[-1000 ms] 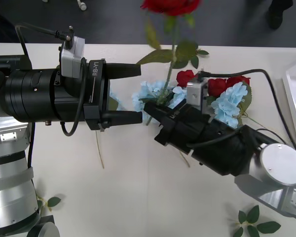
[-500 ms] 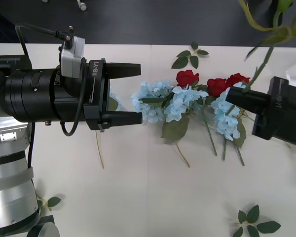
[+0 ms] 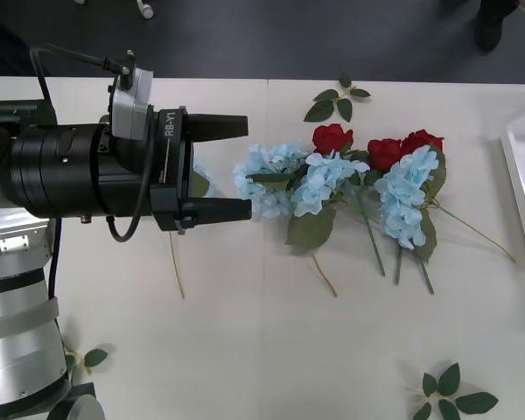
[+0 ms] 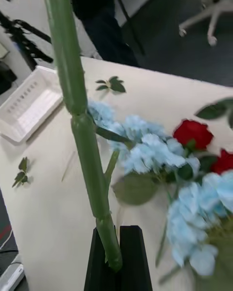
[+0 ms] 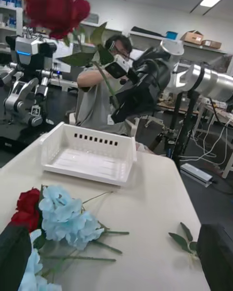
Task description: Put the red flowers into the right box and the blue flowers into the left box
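the red rose point(image 5: 54, 7), a deep-red artificial head on a long thin green stem point(image 4: 80, 121), is riding high above the shallow white plastic right box point(image 5: 87, 153), its stem base being clenched in the black right end effector point(image 5: 116, 107). the grip is sitting at the stem's very tip, so the top-heavy flower is risking swinging or slipping and dropping outside the rim. the left end effector point(image 3: 236, 165) is hanging released beside the pale-blue hydrangea clusters point(image 3: 311, 179) lying on the white worktop point(image 3: 271, 350).

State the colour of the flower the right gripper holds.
Deep red: a rose on a green stem, shut in the right gripper, clearest in the left wrist view.
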Motion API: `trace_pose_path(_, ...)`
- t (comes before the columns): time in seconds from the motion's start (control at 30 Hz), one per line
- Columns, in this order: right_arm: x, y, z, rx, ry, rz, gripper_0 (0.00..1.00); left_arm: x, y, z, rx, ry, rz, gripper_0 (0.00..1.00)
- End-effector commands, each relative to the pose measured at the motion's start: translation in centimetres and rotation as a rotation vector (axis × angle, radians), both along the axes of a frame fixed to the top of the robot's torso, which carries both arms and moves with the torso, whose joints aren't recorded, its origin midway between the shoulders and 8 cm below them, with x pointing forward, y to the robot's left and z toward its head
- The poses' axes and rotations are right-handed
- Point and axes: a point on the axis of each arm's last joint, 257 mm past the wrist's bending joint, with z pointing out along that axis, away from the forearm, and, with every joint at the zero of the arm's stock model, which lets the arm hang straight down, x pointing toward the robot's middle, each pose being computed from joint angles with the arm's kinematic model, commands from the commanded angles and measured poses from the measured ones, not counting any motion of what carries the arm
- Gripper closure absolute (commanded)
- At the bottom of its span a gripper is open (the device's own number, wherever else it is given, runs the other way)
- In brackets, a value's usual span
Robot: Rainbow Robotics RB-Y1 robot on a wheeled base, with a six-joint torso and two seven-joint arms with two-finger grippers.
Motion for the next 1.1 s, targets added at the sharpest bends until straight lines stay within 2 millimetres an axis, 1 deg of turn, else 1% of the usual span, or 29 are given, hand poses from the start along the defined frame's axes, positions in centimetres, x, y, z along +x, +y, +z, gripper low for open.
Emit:
trace_pose_path(0.03, 1.5, -4.0, -0.1, -0.061, 0.086, -0.124, 1.0, 1.4, 1.6, 0.0, 0.065, -0.006, 0.057, 0.0)
trace_pose_path(0.13, 2.8, -8.6, -1.5, -0.086, 0.19, -0.277, 1.0, 2.5, 2.7, -0.2, 0.115, 0.082, 0.104, 0.0)
trace_pose_path(0.17, 3.2, -10.5, -1.9, -0.093, 0.222, -0.335, 1.0, 3.0, 3.2, -0.6, 0.136, 0.112, 0.13, 0.0)
trace_pose_path(0.2, 3.4, -11.5, -2.1, -0.097, 0.24, -0.365, 1.0, 3.2, 3.5, -0.8, 0.148, 0.128, 0.144, 0.0)
trace_pose_path(0.23, 3.7, -14.0, -2.7, -0.113, 0.277, -0.436, 1.0, 4.0, 4.3, -1.2, 0.178, 0.162, 0.192, 0.0)
trace_pose_path(0.27, 3.9, -14.9, -2.8, -0.117, 0.288, -0.462, 1.0, 4.2, 4.7, -1.3, 0.192, 0.172, 0.21, 0.0)
trace_pose_path(0.3, 4.0, -17.0, -3.1, -0.124, 0.311, -0.518, 1.0, 4.7, 5.5, -1.6, 0.213, 0.201, 0.252, 0.0)
trace_pose_path(0.37, 3.9, -20.6, -3.8, -0.132, 0.352, -0.606, 1.0, 5.5, 7.0, -2.2, 0.248, 0.261, 0.329, 0.0)
trace_pose_path(0.4, 3.8, -22.0, -4.0, -0.142, 0.364, -0.639, 1.0, 5.8, 7.6, -2.5, 0.263, 0.284, 0.36, 0.0)
trace_pose_path(0.43, 3.5, -24.1, -4.5, -0.152, 0.383, -0.685, 1.0, 6.2, 8.4, -3.0, 0.287, 0.312, 0.405, 0.0)
trace_pose_path(0.5, 3.0, -27.1, -4.9, -0.171, 0.4, -0.755, 1.0, 6.7, 9.5, -3.6, 0.312, 0.35, 0.466, 0.0)
trace_pose_path(0.53, 2.6, -29.0, -5.2, -0.187, 0.408, -0.8, 1.0, 7.0, 10.1, -4.1, 0.326, 0.375, 0.499, 0.0)
trace_pose_path(0.63, 1.9, -32.8, -6.0, -0.244, 0.415, -0.892, 1.0, 7.9, 11.7, -5.4, 0.349, 0.426, 0.595, 0.0)
trace_pose_path(0.7, 1.7, -34.4, -6.7, -0.298, 0.416, -0.929, 1.0, 8.4, 12.7, -6.1, 0.369, 0.432, 0.663, 0.0)
trace_pose_path(0.77, 1.6, -35.7, -7.8, -0.351, 0.419, -0.963, 1.0, 8.7, 13.8, -6.7, 0.388, 0.441, 0.735, 0.0)
trace_pose_path(0.83, 1.8, -36.6, -8.5, -0.394, 0.406, -0.985, 1.0, 9.0, 14.7, -7.5, 0.393, 0.482, 0.793, 0.0)
trace_pose_path(0.97, 2.5, -37.1, -10.2, -0.452, 0.391, -0.998, 1.0, 9.4, 15.6, -9.3, 0.385, 0.608, 0.885, 0.0)
trace_pose_path(1.0, 2.5, -37.1, -10.2, -0.452, 0.391, -0.998, 1.0, 9.4, 15.6, -9.3, 0.385, 0.608, 0.885, 0.0)
trace_pose_path(1.03, 3.2, -37.1, -11.3, -0.464, 0.382, -0.998, 1.0, 9.7, 16.3, -10.7, 0.393, 0.674, 0.954, 0.0)
trace_pose_path(1.07, 3.4, -37.1, -11.6, -0.465, 0.377, -0.998, 1.0, 9.8, 16.5, -11.0, 0.394, 0.687, 0.97, 0.0)
trace_pose_path(1.1, 3.9, -37.1, -12.2, -0.467, 0.372, -0.999, 1.0, 9.9, 16.9, -11.7, 0.398, 0.719, 1.006, 0.0)
